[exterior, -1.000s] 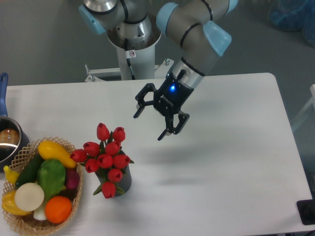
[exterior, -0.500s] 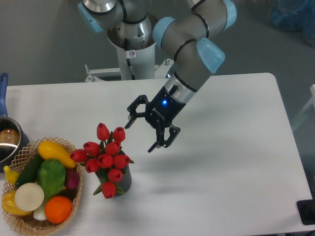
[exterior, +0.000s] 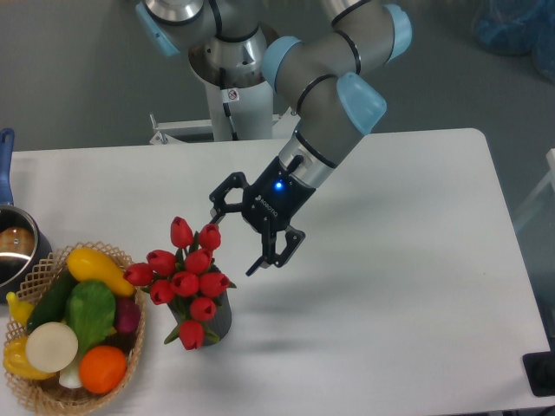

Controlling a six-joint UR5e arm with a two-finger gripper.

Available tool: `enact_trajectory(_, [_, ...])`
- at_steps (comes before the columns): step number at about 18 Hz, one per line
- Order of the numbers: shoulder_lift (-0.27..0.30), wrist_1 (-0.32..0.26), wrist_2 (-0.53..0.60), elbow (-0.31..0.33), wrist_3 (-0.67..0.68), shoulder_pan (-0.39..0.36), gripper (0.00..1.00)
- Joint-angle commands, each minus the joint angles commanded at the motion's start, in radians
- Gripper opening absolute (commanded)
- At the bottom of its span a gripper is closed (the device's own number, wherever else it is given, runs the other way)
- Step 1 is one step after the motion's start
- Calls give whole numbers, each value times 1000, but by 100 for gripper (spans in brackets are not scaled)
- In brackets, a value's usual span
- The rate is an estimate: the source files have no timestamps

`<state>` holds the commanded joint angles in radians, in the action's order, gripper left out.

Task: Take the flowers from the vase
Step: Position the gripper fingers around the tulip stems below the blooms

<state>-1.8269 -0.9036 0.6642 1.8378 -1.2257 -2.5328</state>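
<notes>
While you look for writing, you'll find little to read: the hand (exterior: 232, 239) carries a small line of white lettering beside its blue light, too small to make out, and a small red-and-white sticker (exterior: 231, 94) on the arm's base column is equally unreadable. You have one arm (exterior: 334, 95), and its hand is spread wide with nothing between its fingers, one fingertip (exterior: 214, 216) just beside the topmost tulip buds and the other lower, to their right. The flowers (exterior: 185, 279) are a single bunch standing in the vase (exterior: 216, 319) on the white surface (exterior: 399, 286), left of centre and toward the near edge; you can count about ten red buds, with green leaves showing low among them. The one vase is dark and mostly hidden behind the blooms. At the near left corner sits one wicker basket (exterior: 36, 394) holding a yellow piece, an orange one, a white round one, green pieces and a dark red one, which overlap too much for a sure count. Against the left edge you can see part of one steel pot (exterior: 17, 251) with a blue handle.
</notes>
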Motion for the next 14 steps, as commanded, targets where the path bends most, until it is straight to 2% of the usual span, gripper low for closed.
enact_trajectory(14, [-2, 2, -2, -6, -2, 34, 100])
